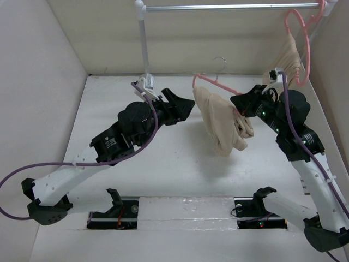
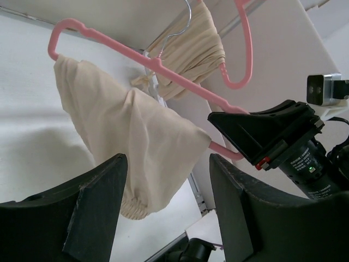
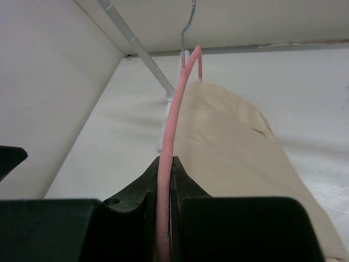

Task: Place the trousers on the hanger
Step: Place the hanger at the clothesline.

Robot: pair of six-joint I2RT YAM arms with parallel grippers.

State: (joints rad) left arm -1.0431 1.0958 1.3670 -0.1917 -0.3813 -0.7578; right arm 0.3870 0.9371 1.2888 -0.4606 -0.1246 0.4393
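L arm (image 1: 71,177), R arm (image 1: 319,180): white moulded-plastic links, black cylindrical motor housings w/ white printed labels. Thin purple cable (image 1: 156,121) runs along ea. Small green LEDs (image 1: 264,113) on R. Black rounded base shells (image 1: 46,210). L gripper (image 1: 188,109): matte-black wedge-shaped fingers (image 2: 98,213).

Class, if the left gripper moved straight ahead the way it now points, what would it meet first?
The left gripper would probably first meet the trousers draped on the hanger, though depth is unclear.

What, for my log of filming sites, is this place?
Probably a lab test booth, not a home: plain walls box in a white table, two robot arms sit at its edge, a clothes rail spans the back.
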